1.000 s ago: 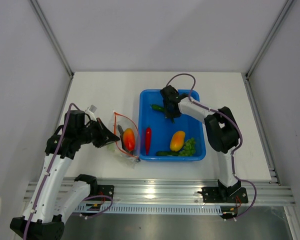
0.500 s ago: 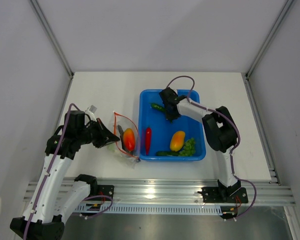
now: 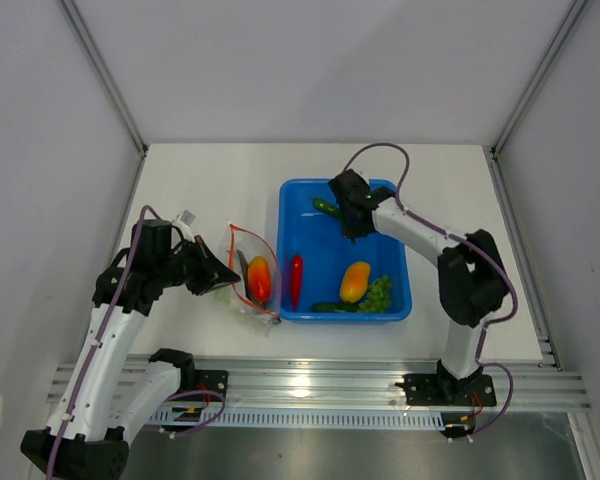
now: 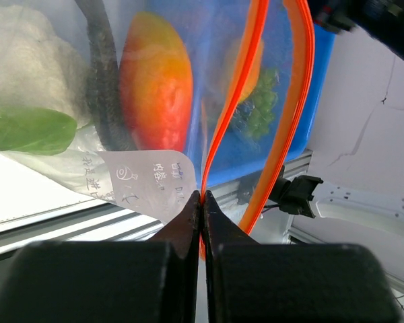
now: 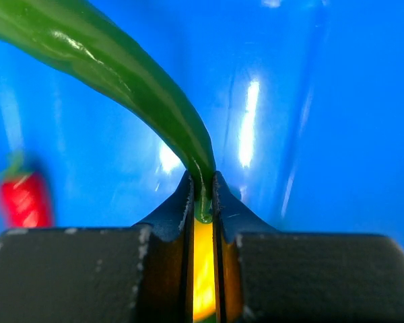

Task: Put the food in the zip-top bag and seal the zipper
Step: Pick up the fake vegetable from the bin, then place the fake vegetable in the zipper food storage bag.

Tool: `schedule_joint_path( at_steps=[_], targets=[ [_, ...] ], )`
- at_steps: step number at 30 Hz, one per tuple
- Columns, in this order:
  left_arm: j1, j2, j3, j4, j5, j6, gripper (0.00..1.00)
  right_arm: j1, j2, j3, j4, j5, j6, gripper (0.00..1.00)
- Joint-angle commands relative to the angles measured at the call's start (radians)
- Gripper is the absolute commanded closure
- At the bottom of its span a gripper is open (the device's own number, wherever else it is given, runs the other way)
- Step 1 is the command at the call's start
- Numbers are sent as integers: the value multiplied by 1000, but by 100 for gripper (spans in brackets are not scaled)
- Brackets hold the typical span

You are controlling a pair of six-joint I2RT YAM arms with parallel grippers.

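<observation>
Blue plastic forms the tub (image 3: 325,255), which stands at the middle of the table (image 3: 210,180). The right hand (image 5: 202,205) is at the tub's far end, its fingers pressed together on the thin end of the long green vegetable (image 5: 114,67). The vegetable extends away from the fingertips above the tub floor; contact with the floor cannot be told.

Also in the tub:
- red chili (image 3: 296,276), near the left wall
- orange-yellow fruit (image 3: 355,281)
- green grapes (image 3: 379,293), near the right corner
- second green vegetable (image 3: 330,306), along the near wall

The zip-top bag (image 3: 248,305) lies on the table just left of the tub, with its mouth toward the tub. The left hand (image 4: 202,202) pinches one lip of the zipper (image 4: 246,87); the other lip bows apart from it. The bag holds the bagged fruit (image 4: 155,87), white cauliflower (image 4: 20,67) and a dark grey fish (image 4: 104,87).
</observation>
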Motion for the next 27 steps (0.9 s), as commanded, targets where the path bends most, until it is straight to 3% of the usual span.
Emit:
schedule_joint_path(
  at_steps=[1, 11, 18, 27],
  targets=[
    [7, 16, 17, 30, 21, -1, 100, 49, -186, -41, 3, 32, -25, 100],
    [7, 59, 45, 38, 24, 5, 99, 354, -444, -68, 136, 279, -319, 100],
    [7, 65, 61, 39, 20, -3, 100, 488, -419, -29, 178, 557, -509, 100],
    [7, 76, 78, 39, 20, -15, 99, 614, -353, -38, 208, 727, -729, 100]
  ],
)
